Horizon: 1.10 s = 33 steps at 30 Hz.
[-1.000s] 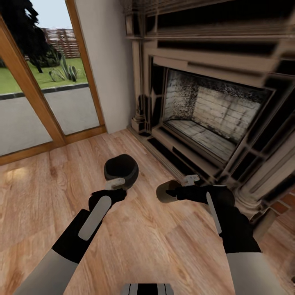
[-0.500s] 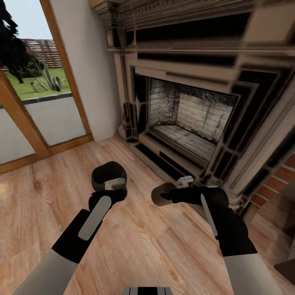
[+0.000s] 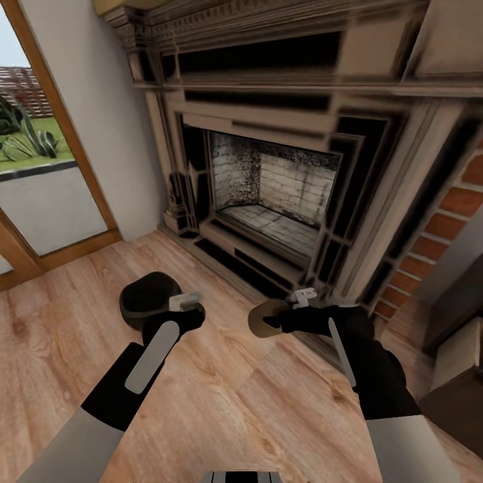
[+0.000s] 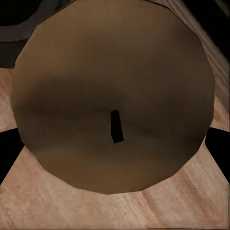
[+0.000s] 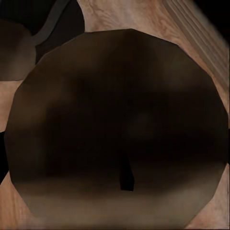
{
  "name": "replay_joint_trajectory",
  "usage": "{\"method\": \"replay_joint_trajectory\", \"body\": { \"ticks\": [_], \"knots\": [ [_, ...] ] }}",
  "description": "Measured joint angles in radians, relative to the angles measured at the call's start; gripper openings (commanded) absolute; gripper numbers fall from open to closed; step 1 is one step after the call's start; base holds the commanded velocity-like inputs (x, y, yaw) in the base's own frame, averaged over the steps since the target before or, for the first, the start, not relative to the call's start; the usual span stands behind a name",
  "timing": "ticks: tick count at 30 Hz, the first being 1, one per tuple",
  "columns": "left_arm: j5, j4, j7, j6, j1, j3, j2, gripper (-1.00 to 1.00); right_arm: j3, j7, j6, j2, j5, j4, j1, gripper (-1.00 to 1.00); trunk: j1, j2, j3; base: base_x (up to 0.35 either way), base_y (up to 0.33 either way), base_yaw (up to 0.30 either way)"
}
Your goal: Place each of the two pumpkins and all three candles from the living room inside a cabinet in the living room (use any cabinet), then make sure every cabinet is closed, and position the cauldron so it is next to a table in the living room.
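Meanwhile, the whole head view had swung to the right over the last second, which was the camera turning with the robot, not the room's things moving: the fireplace (image 3: 268, 194) had slid from 2 o'clock towards the middle of the picture, the glazed door (image 3: 47, 194) had shrunk to a strip at 9 o'clock, and a red brick wall (image 3: 456, 208) with a dark piece of furniture (image 3: 463, 295) below it had come in at 3 to 4 o'clock, too cropped to tell whether it was the cabinet. The right pincer (image 3: 276, 318) kept its jaws closed on the right-hand candle (image 3: 261, 320), carried low over the wooden floor (image 3: 235, 402) at about 5 o'clock. The left pincer (image 3: 186, 303) sat at 7 o'clock; in its wrist view the left-hand candle (image 4: 112, 96) stood very close between two dark finger shapes, so it seemed clamped there as well, though the head view hid that grip. The cauldron (image 3: 144, 302) rested on the floor just beside the left pincer, at its 9 o'clock, and had drifted leftward in the picture with the turn. I judged the robot to be pivoting towards a cabinet with two candles in hand; the cauldron had yet to be placed by a table.
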<state>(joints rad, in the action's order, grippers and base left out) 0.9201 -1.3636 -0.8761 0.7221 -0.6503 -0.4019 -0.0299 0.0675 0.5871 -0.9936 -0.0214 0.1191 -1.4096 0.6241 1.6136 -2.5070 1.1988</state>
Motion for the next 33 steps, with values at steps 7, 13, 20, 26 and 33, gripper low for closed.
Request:
{"method": "replay_joint_trajectory", "body": {
  "ticks": [7, 13, 20, 26, 33],
  "knots": [
    [0.0, 0.0, 0.0, -0.001, 0.0, 0.0, -0.001, -1.0, 0.0, 0.0, 0.0, 0.001, 0.0, 0.0, 0.0, -1.0, 0.0, 0.0, -0.006, -0.313, 0.0, -0.281],
    [-0.001, 0.001, 0.0, -0.002, 0.0, 0.008, -0.001, -1.0, 0.0, 0.0, 0.0, 0.002, 0.0, 0.0, 0.0, -1.0, 0.0, 0.0, -0.011, -0.322, 0.0, -0.281],
    [0.0, 0.001, 0.0, -0.002, 0.0, 0.014, -0.001, -1.0, 0.0, 0.0, 0.0, 0.002, 0.0, 0.001, 0.0, -1.0, 0.0, 0.0, -0.017, -0.065, 0.0, -0.28],
    [0.0, 0.001, 0.0, -0.002, 0.0, 0.014, -0.001, -1.0, 0.0, 0.0, 0.0, 0.002, 0.0, 0.001, -0.001, -1.0, 0.0, 0.0, -0.022, -0.003, 0.0, -0.277],
    [0.001, 0.002, 0.0, -0.002, 0.0, 0.014, 0.001, -1.0, 0.0, -0.08, 0.004, 0.001, 0.083, 0.007, -0.001, -1.0, 0.0, 0.0, -0.028, 0.0, 0.0, -0.274]
  ]
}}
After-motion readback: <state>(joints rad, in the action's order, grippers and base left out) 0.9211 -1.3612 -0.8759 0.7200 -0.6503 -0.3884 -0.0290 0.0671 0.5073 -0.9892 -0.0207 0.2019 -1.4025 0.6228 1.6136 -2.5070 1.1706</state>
